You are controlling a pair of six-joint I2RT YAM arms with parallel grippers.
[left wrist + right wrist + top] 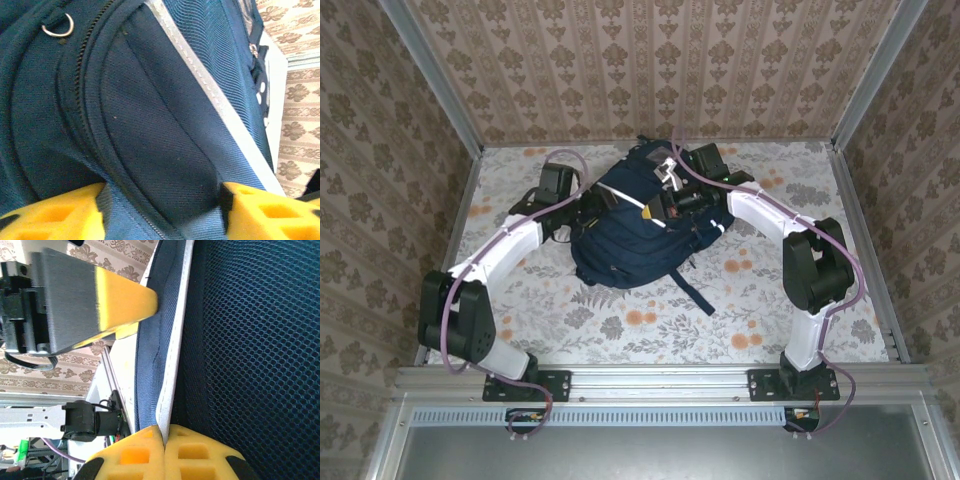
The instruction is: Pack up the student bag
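Observation:
The student bag [630, 235], a large navy backpack, lies in the middle of the table. My left gripper [582, 207] is at its left side. In the left wrist view the yellow fingers [55, 212] stand well apart, and a bulging fold of the bag's front pocket fabric [150, 125] lies between them, beside a zipper [82, 65] and a white reflective stripe [210, 90]. My right gripper [672, 178] is at the bag's top. In its wrist view it [164, 437] is shut on a thin white trim edge [175, 350], next to dark mesh [250, 340].
The flowered tabletop [770, 290] is fenced by an aluminium frame and patterned walls [650, 60]. A dark strap [695, 290] trails from the bag toward the near edge. A small metal ring [59, 27] hangs on the bag. A grey and yellow part [95, 305] presses against the bag's side.

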